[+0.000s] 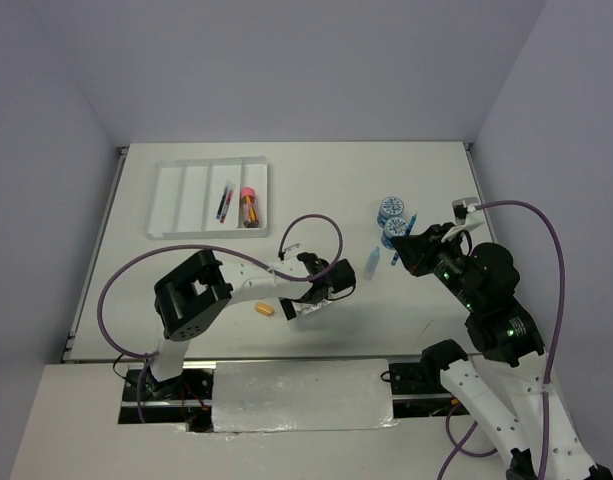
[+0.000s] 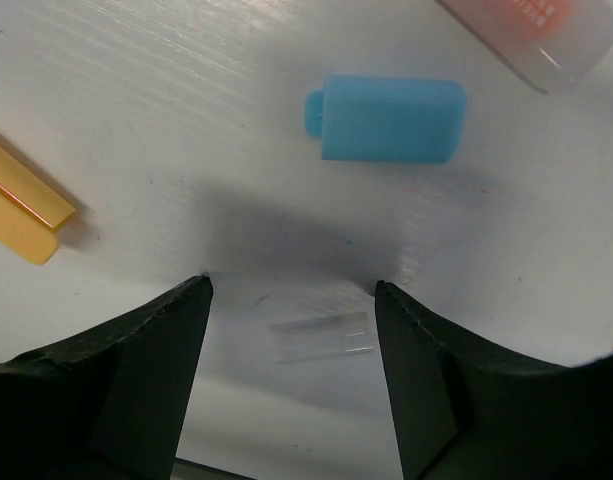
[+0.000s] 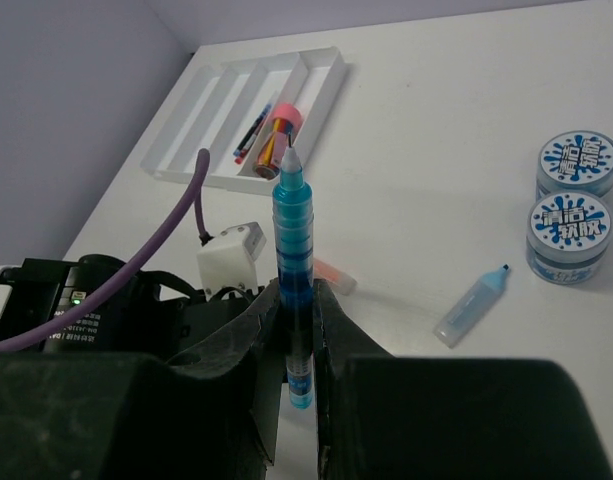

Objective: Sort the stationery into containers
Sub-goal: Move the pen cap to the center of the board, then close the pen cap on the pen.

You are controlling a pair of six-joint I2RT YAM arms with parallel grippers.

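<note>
The white four-compartment tray lies at the far left, with thin pens and a pink-capped orange piece inside. My left gripper stands open low over the table, with a small clear piece lying between its fingers. Beyond it are a light-blue eraser, an orange eraser and a clear piece with orange print. My right gripper is shut on a blue pen, held off the table. Two blue-lidded tubs and a pale blue tube rest near it.
The left arm's purple cable loops above the table's middle. The left gripper sits between the orange eraser and the tube. Grey walls close in the table on three sides.
</note>
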